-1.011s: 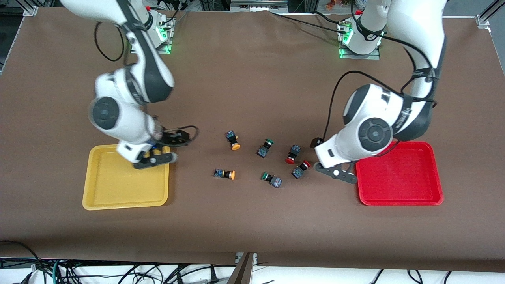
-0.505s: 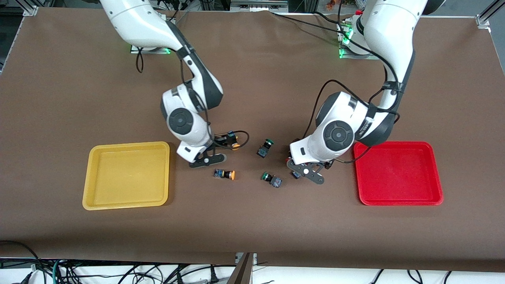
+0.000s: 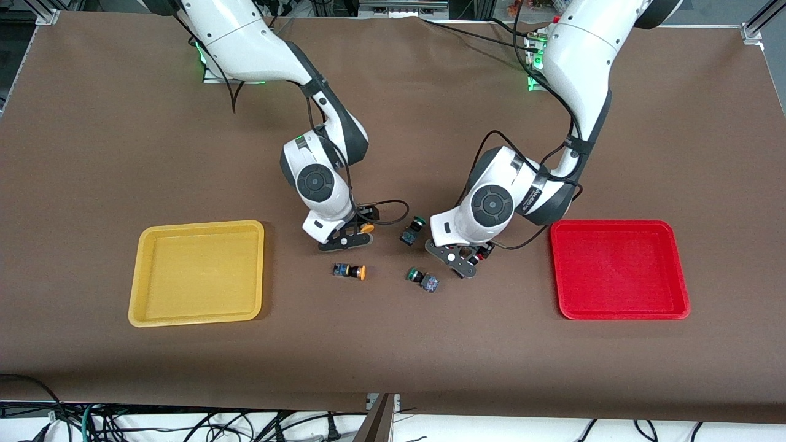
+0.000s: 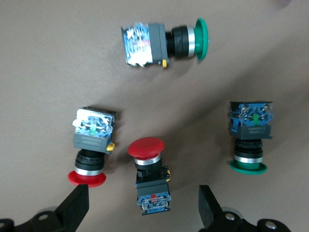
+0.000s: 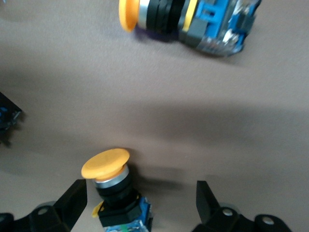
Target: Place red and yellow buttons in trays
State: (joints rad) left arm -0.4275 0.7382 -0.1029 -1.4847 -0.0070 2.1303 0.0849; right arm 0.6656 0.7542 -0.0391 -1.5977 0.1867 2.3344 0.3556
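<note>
Nearest the front camera, the yellow tray (image 3: 196, 272) and red tray (image 3: 619, 270) lie empty at the bench's (image 3: 393, 356) ends, and between them the right end effector (image 5: 140, 203) hangs open over a yellow button (image 5: 116, 191) while the left end effector (image 4: 144, 210) gapes over a red button (image 4: 149, 176).

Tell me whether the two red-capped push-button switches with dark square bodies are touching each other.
Apart. The left wrist view shows bare brown table between one red-capped switch and the other red-capped switch, lying side by side.

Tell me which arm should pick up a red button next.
Left. Its open tool hangs right over a red button, fingers either side. The right tool is over a yellow button, nearer the yellow tray.
</note>
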